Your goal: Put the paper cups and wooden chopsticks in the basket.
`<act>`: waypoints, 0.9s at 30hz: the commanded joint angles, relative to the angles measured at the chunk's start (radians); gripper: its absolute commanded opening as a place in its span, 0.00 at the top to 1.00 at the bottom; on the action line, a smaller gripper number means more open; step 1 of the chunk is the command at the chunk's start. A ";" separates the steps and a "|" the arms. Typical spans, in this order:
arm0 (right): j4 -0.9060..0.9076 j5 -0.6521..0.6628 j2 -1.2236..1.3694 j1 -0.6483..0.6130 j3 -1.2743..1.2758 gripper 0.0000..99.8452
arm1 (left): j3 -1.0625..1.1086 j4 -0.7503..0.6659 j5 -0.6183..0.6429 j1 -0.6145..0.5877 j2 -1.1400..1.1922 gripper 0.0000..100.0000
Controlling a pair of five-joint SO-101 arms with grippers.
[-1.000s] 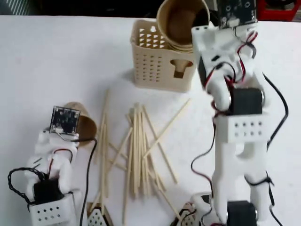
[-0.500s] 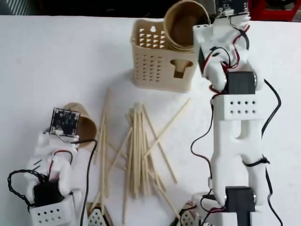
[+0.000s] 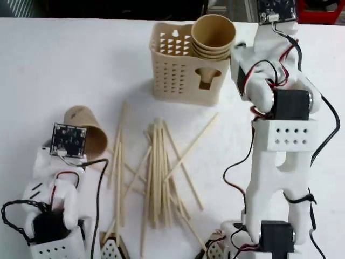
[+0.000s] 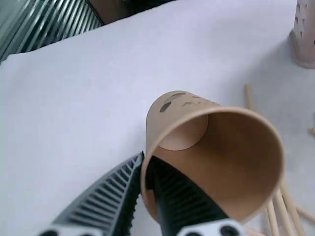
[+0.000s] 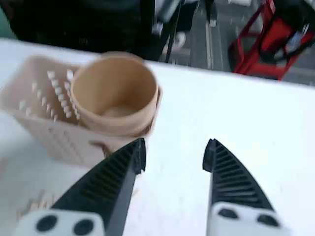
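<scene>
Right pincer spread, empty, drawn back from cup stack now seated in basket. Left pincer pinching rim of lying cup; chopsticks remain on counter.

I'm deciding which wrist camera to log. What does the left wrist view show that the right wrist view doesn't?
Left wrist view: the left hand pinching the rim of a tan paper cup that lies on its side, one finger inside and one outside.

Right wrist view: the right hand, open, near a stack of tan paper cups standing in the cream perforated plastic basket.

Both: the white table, part of the basket and, blurred in the right wrist view, thin wooden chopsticks.
</scene>
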 commanded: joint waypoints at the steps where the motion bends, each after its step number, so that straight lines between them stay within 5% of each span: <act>1: 0.073 -0.003 -0.051 0.012 0.018 0.80 | -0.114 0.005 0.011 0.013 -0.013 0.98; 8: 0.061 -0.002 -0.093 0.012 0.308 0.80 | -0.267 0.005 0.011 0.022 -0.012 0.98; 16: -0.197 -0.011 -0.153 0.064 0.666 0.80 | -0.427 0.075 0.008 0.205 0.025 0.98; 27: -0.565 -0.130 -0.142 0.173 0.950 0.80 | -0.882 0.127 0.049 0.403 0.553 0.98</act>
